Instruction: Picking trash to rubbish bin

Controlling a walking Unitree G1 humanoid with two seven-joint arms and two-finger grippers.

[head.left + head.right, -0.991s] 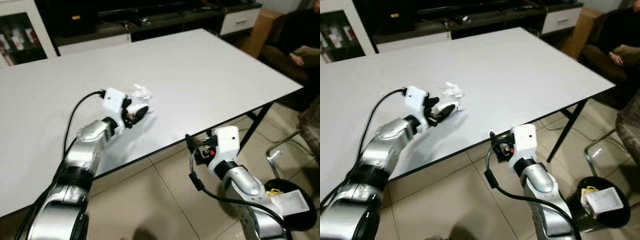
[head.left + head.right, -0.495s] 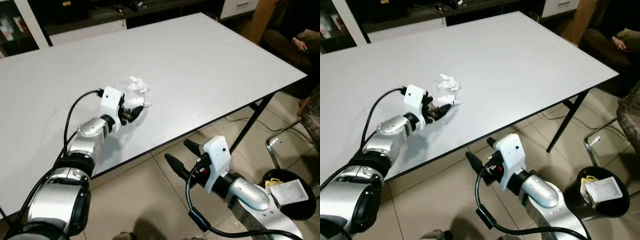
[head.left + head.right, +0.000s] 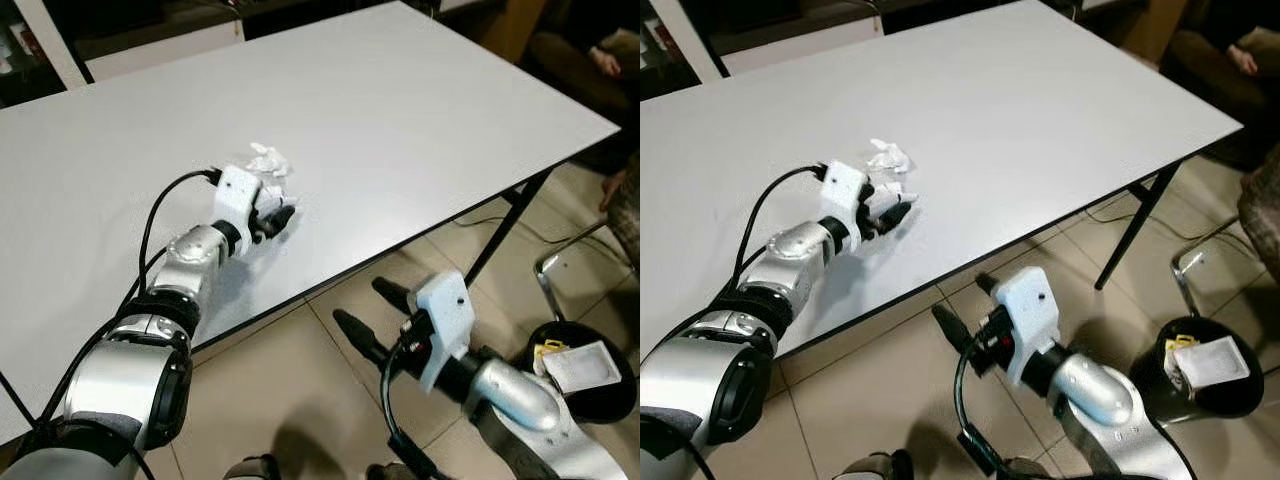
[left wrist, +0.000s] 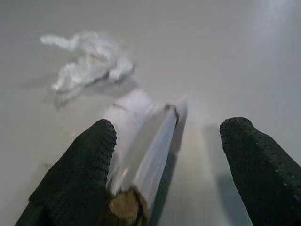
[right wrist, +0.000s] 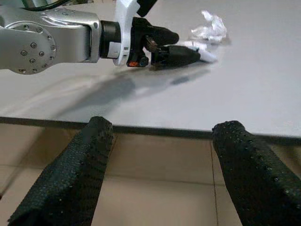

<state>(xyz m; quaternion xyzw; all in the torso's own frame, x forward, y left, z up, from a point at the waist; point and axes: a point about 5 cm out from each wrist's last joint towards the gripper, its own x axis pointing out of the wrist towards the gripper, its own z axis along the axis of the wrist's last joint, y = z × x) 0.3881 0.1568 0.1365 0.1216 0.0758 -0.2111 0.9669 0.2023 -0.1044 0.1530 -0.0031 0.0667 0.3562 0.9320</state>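
Head views: my left gripper [image 3: 277, 217] rests on the white table [image 3: 420, 110], fingers spread around a small rolled wrapper [image 3: 272, 207]. A crumpled tissue [image 3: 268, 160] lies just beyond my fingertips, apart from them. My right gripper [image 3: 370, 317] hangs higher than the table top, just off its edge, over the tiled floor, fingers spread, nothing held. The rubbish bin [image 3: 600, 385] stands on the floor well off to my right side.

Left wrist view: the wrapper [image 4: 141, 141] lies against one finger [image 4: 75, 169], the other finger standing clear of it. Not yet pinched.

Right wrist view: both fingers [image 5: 70, 179] apart, pointing at the table edge.

Judgement: the wrapper looks light, thin and crushable, possibly slick; best pinched across its middle.
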